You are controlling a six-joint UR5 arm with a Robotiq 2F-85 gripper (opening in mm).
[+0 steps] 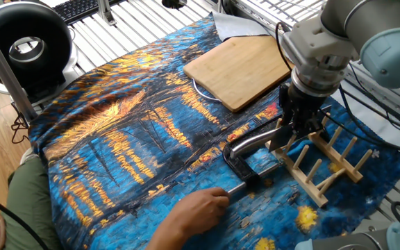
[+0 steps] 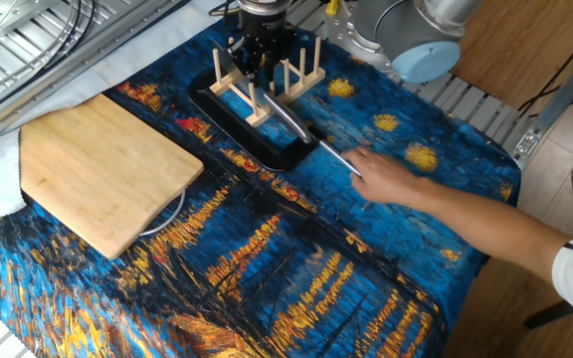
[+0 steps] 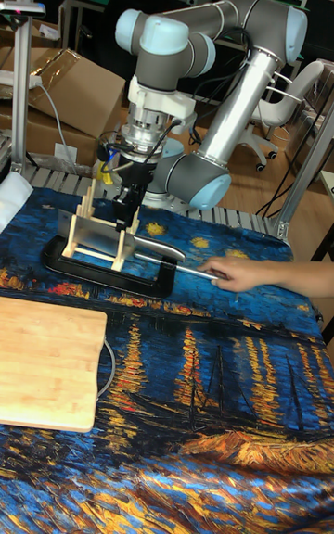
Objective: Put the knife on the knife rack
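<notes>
The knife [image 3: 88, 235] stands on edge with its broad grey blade [image 2: 223, 72] between the pegs of the wooden knife rack [image 1: 325, 163]. Its shiny curved handle [image 1: 252, 141] sticks out past the rack's end. My gripper [image 3: 123, 219] comes straight down over the rack [image 3: 90, 205] at the handle end of the blade. The dark fingers sit close together on the knife. In the other fixed view the gripper [image 2: 257, 68] leaves in view where handle and blade meet among the rack's pegs [image 2: 301, 75].
A black clamp [image 1: 240, 165] with a thin steel rod [image 2: 331, 154] lies beside the rack, and a person's hand [image 1: 200, 208] touches the rod's end. A wooden cutting board [image 2: 97, 169] lies on the blue-and-orange cloth.
</notes>
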